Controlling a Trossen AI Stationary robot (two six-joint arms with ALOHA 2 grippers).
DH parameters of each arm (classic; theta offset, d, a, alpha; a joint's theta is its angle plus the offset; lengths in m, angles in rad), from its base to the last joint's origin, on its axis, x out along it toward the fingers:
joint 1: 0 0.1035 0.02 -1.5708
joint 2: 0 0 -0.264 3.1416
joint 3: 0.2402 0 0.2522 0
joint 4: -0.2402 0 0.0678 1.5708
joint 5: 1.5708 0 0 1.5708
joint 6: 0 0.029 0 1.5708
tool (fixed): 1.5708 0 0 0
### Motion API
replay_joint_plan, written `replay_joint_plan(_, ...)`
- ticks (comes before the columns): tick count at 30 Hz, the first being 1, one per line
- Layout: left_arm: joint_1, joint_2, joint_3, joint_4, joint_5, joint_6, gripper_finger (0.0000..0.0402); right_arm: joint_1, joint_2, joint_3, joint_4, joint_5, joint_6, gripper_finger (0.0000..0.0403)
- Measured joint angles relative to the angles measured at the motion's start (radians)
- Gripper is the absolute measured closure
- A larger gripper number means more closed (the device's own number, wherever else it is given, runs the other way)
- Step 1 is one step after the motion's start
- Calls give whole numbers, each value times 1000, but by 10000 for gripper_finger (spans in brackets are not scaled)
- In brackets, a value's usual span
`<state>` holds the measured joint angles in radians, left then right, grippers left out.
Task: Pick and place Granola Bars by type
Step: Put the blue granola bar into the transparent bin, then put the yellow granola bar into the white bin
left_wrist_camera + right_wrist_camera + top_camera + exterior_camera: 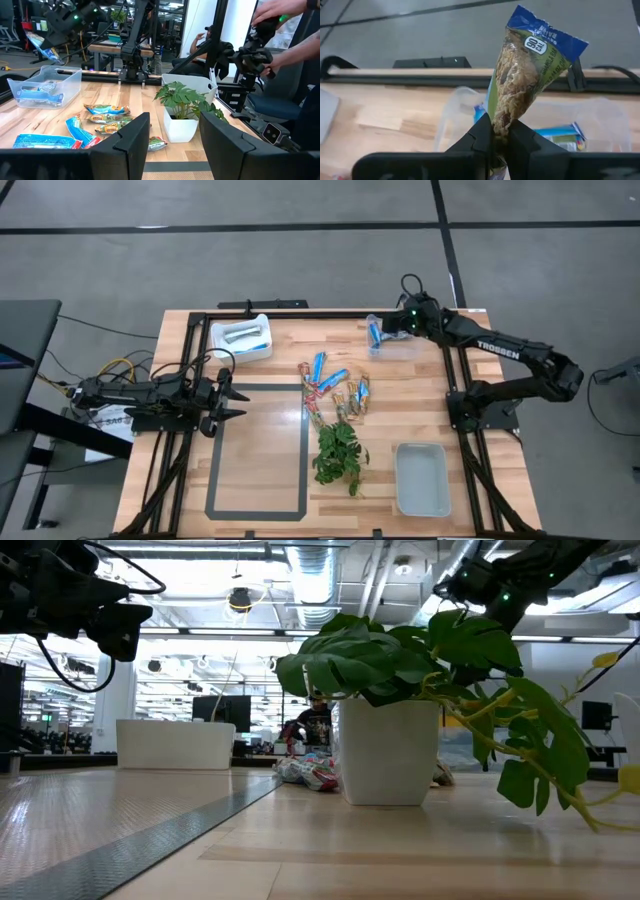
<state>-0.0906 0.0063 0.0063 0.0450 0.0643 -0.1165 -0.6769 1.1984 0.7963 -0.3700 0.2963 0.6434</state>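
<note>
My right gripper (501,131) is shut on a blue-and-tan granola bar (530,70) and hovers over a clear bin (398,346) at the table's far right; the bin holds blue-wrapped bars (559,135). Several loose bars (335,385) lie flat on the wood mid-table, blue ones (47,141) and multicolour ones (107,119) among them. A white bin (242,338) at the far left holds pale bars. My left gripper (240,395) is open, at the table's left, pointing at the pile (172,130). My right gripper pinches the blue-and-tan bar by one end (502,117) between its two fingers. The bar is lifted clear above the clear bin, and its blue sealed end (547,35) sticks out beyond the fingertips. In the left wrist view the bar (42,45) slants down below the gripper.
A leafy plant in a white pot (185,120) stands just near of the pile (338,452). A pale tray (422,478) sits at the near right. A dark tape rectangle (258,450) marks the table's left half. A person's hands (280,20) show beyond the table's right side.
</note>
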Motion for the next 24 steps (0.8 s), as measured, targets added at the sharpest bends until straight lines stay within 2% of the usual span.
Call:
replay_joint_plan(4,0,0,0,0,0,0,237,2,0,-30,-5,-10,0,349)
replay_joint_plan(12,0,0,0,0,0,0,237,3,0,-35,-12,-30,3,267)
replay_joint_plan(17,0,0,0,0,0,0,237,18,0,-35,0,-54,13,230)
replay_joint_plan(24,0,0,0,0,0,0,237,89,-10,-35,109,-257,42,207)
